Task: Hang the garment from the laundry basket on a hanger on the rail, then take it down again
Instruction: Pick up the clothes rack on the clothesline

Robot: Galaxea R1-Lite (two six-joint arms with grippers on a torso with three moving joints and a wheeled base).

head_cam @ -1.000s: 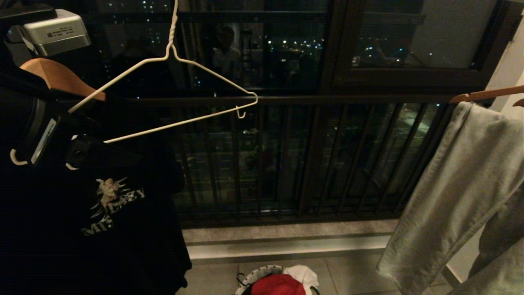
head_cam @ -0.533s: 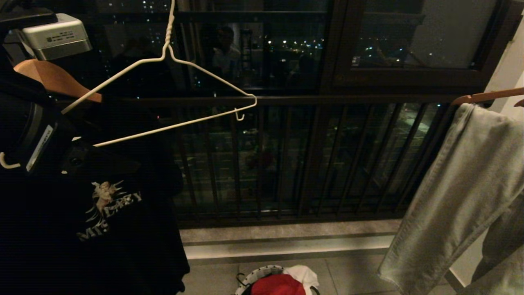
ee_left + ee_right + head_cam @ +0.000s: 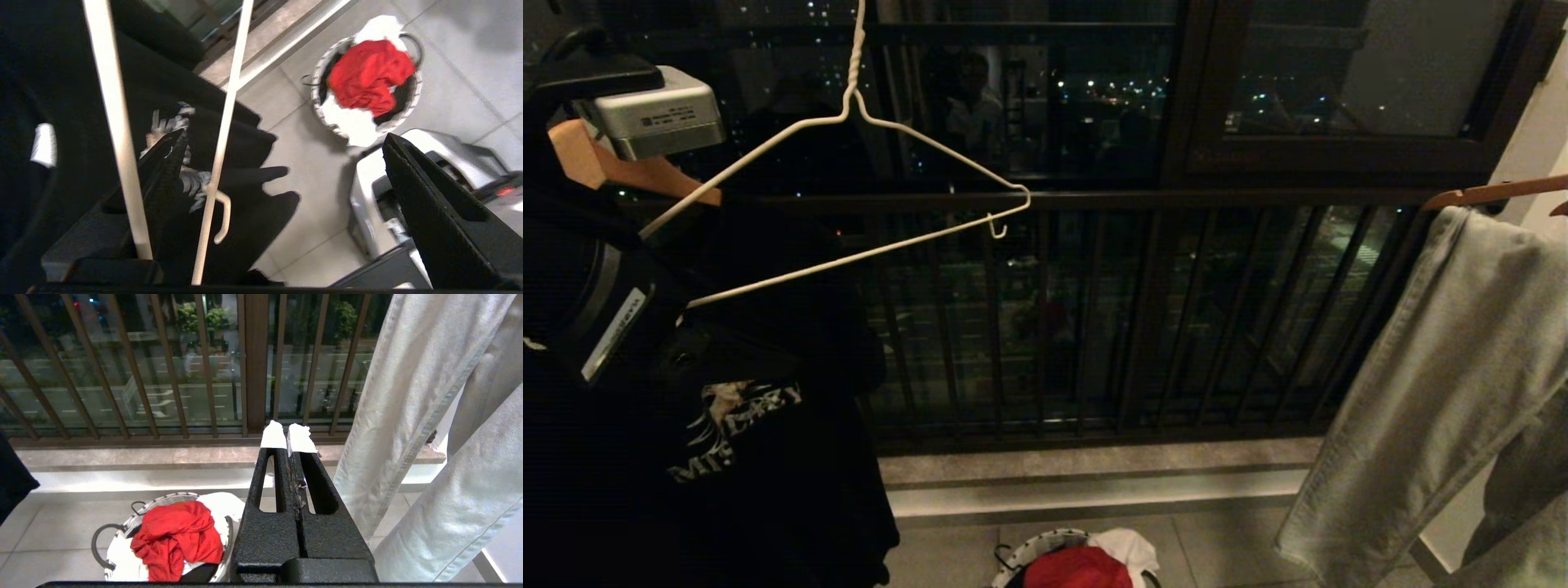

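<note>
a: left gripper (image 3: 282, 163) up high at the left of the head view, jaws spread wide, gripping nothing. close to the thin white wire hanger (image 3: 849, 188), whose two wires run past the inner side of one black finger (image 3: 163, 171) in the left wrist view; touching or not, cannot tell.

b: and the hanger itself?

a: bare, tilted, low end toward the left arm, high end with a small hook out toward the dark railing (image 3: 1094, 200). twisted neck rising out of the top of the head view.

b: red short-sleeved t-shirt?

a: crumpled in the small round laundry basket (image 3: 122, 531) with the black-and-white patterned rim and black loop handles, down on the grey tiled floor (image 3: 49, 539). red t-shirt (image 3: 175, 535) lying on top of white cloth (image 3: 220, 504). print and label not visible.

b: right gripper?

a: right gripper (image 3: 289, 437) low, facing the railing, jaws pressed together and empty, white-taped tips touching. basket just beside it in the right wrist view.

b: around the hanger?

a: black t-shirt with pale print (image 3: 735, 425) hanging at the left on a thick wooden hanger (image 3: 629, 167), partly behind the left arm. pale grey trousers (image 3: 1437, 376) draped over another wooden hanger (image 3: 1494, 189) at the far right.
</note>
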